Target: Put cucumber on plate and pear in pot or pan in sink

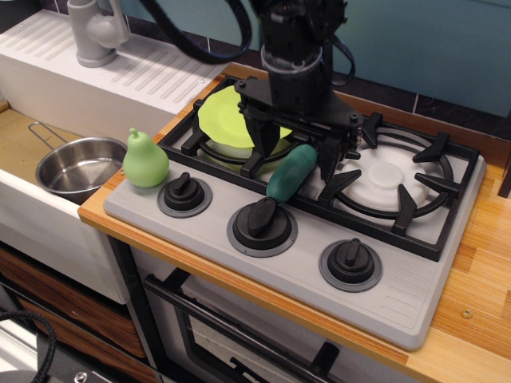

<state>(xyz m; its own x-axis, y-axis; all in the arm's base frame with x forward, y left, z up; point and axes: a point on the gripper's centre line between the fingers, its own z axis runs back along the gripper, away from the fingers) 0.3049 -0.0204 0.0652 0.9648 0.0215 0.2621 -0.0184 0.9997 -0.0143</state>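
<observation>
The dark teal cucumber (291, 173) lies tilted on the stove between the two burner grates. My gripper (296, 152) is open and hangs right over its far end, one finger on each side. The lime-green plate (226, 118) rests on the left burner grate, partly hidden behind the gripper. The light green pear (144, 160) stands upright on the stove's front left corner. The steel saucepan (78, 167) sits in the tan sink (17, 148) to the left, empty.
Three black knobs (262, 219) line the stove front. The right burner grate (395, 180) holds nothing. A grey faucet (94, 30) and ribbed drainboard (152, 73) stand behind the sink. The wooden counter (487, 263) runs on the right.
</observation>
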